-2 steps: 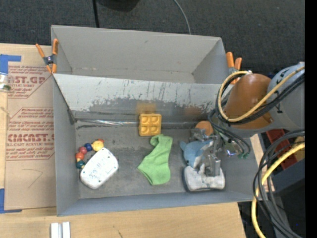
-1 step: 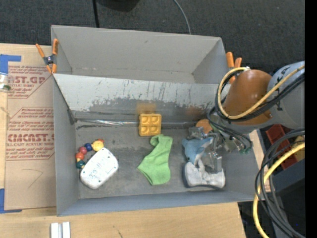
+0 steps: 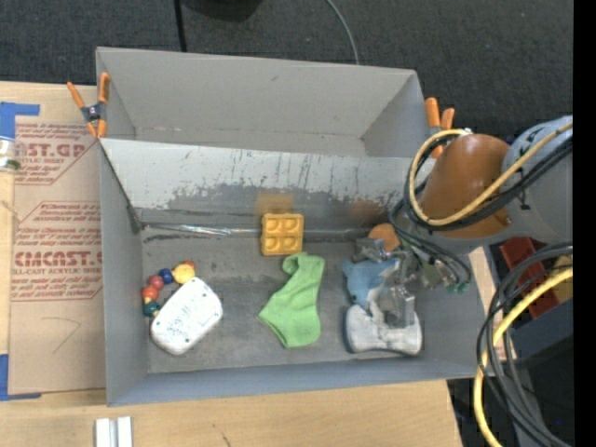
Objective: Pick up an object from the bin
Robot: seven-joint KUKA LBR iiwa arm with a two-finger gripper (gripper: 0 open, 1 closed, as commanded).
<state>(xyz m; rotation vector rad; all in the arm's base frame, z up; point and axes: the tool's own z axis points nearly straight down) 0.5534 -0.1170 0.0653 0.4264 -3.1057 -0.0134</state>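
Gripper [image 3: 400, 300] low at right end of bin [image 3: 233, 161], over blue cloth [image 3: 361, 281] and grey-white bundle [image 3: 377, 339] (the two touch). Claw state: cannot tell. Green cloth [image 3: 296, 304] near, leftward.

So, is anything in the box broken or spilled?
Nothing looks broken or spilled. The green cloth lies crumpled in the middle, and a blue cloth is bunched up against a pale cloth at the right, under the gripper. The yellow block sits flat near the back wall.
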